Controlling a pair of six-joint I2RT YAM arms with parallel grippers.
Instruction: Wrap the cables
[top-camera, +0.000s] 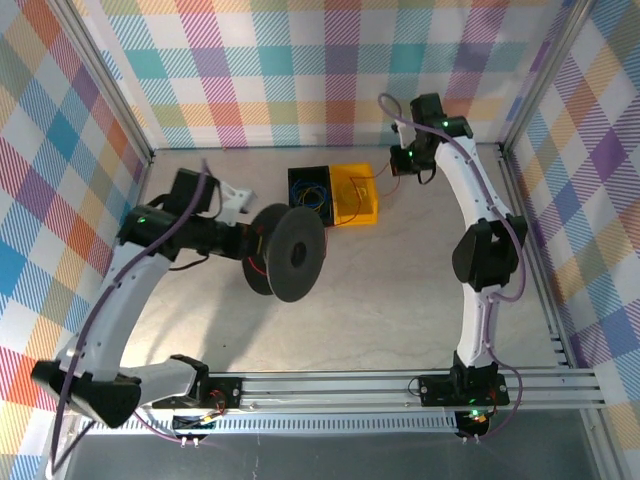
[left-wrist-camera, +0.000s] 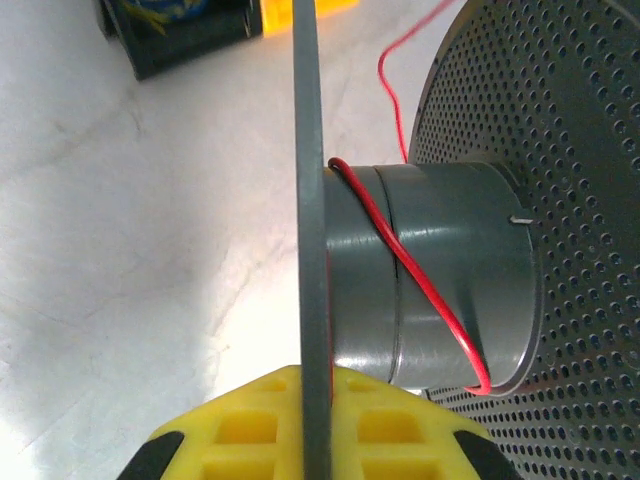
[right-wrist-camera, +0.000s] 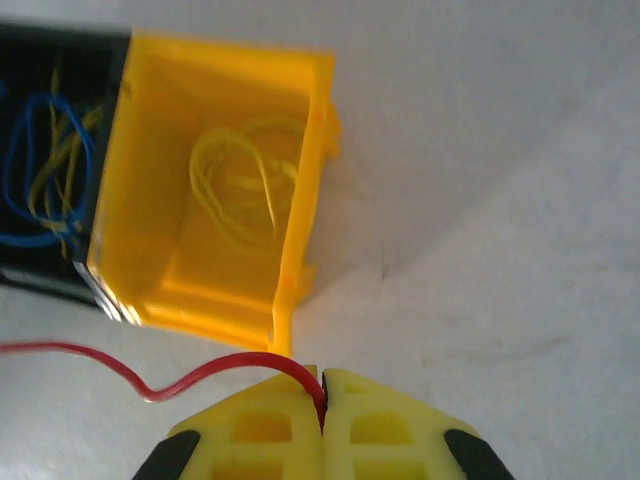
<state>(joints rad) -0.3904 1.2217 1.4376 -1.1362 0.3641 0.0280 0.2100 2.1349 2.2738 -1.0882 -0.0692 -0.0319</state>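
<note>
the right claw (right-wrist-camera: 322, 398) is pinched shut on the red cable (right-wrist-camera: 205, 372), which leaves the yellow fingertips (right-wrist-camera: 270, 425) toward the left, dips, rises again and runs off the left edge of the wrist view. just beyond it sits a yellow bin (right-wrist-camera: 300, 250) with a loose coil of yellow wire (right-wrist-camera: 245, 190) lying in it. touching that bin's left side is a black bin (right-wrist-camera: 60, 45), which holds tangled blue and yellow wires (right-wrist-camera: 30, 170). from above, the right claw (top-camera: 398, 168) hangs just right of the yellow bin (top-camera: 372, 205), and both bins stand at the far middle of the table (top-camera: 400, 300). the left claw (left-wrist-camera: 312, 385) is clamped narrow on the thin rim of one disc of the black spool (left-wrist-camera: 440, 250), which shows edge-on between the fingers. the red cable (left-wrist-camera: 425, 295) crosses the spool's grey core on a slant in a single turn, and a further strand climbs past the perforated disc toward the bins. from above, the left claw (top-camera: 245, 240) holds the spool (top-camera: 295, 255) near the table's middle, nearer than the bins.
</note>
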